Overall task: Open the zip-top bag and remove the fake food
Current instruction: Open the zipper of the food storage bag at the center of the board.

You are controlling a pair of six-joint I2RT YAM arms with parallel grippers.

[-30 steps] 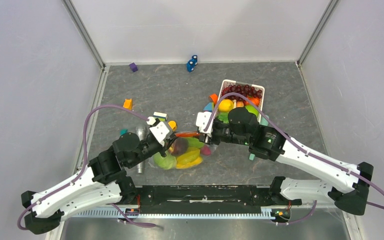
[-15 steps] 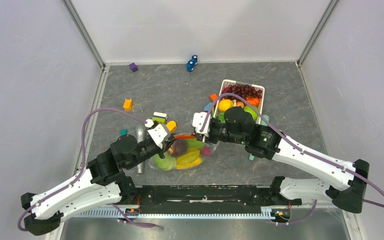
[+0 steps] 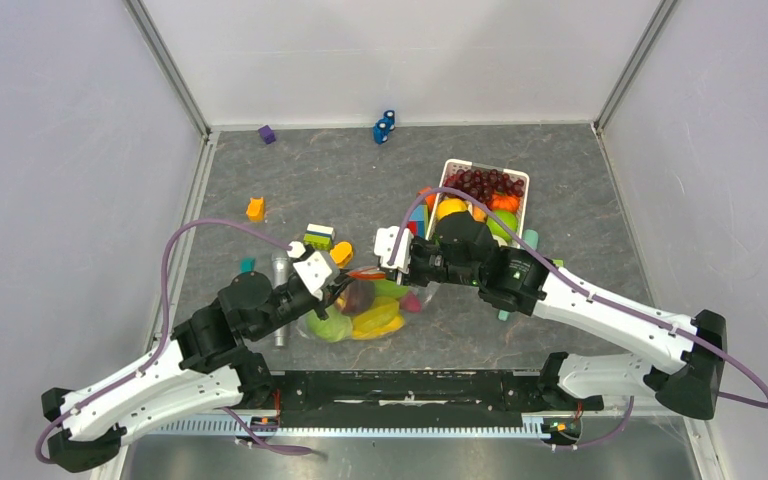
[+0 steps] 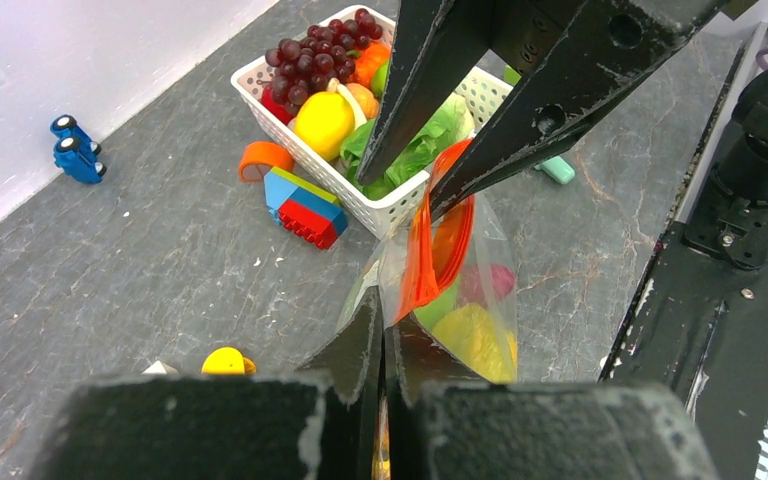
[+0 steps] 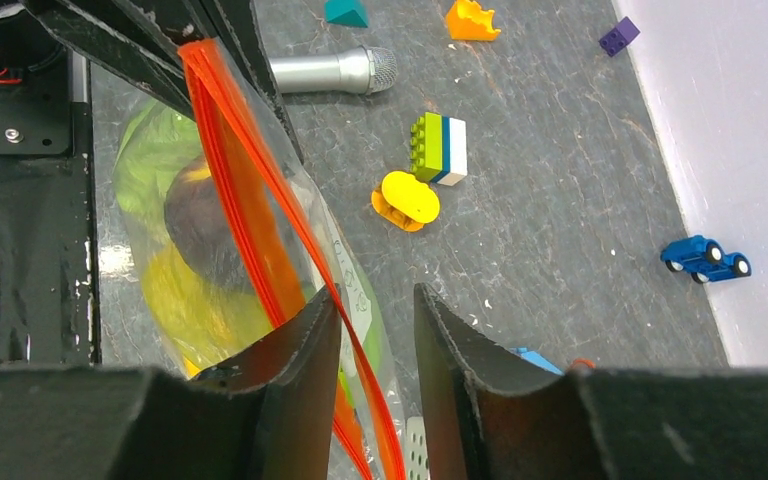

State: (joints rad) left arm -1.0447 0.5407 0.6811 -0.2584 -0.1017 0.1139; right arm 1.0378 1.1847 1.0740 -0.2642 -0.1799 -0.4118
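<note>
The zip-top bag (image 3: 365, 310) lies between my two grippers, its red-orange zipper strip (image 3: 368, 271) lifted. Through the plastic I see the fake food: dark eggplant (image 3: 358, 293), yellow corn (image 3: 378, 318), a green piece (image 3: 330, 323) and a magenta piece (image 3: 412, 300). My left gripper (image 4: 382, 335) is shut on the bag's clear edge just below the strip (image 4: 430, 250). My right gripper (image 5: 375, 310) is open, and the strip (image 5: 240, 190) runs between its fingers, close to the left one. The slider does not show.
A white slatted basket (image 3: 518, 181) with grapes and other toy produce stands right behind the right gripper. A silver microphone (image 3: 281, 270), coloured blocks (image 3: 319, 234), a yellow piece (image 3: 344, 251), an orange piece (image 3: 255, 208) and a blue toy car (image 3: 384, 126) lie around.
My right gripper has moved left along the zipper strip toward the left gripper, so less strip shows between them. The left gripper has hardly moved and still holds the bag's edge.
</note>
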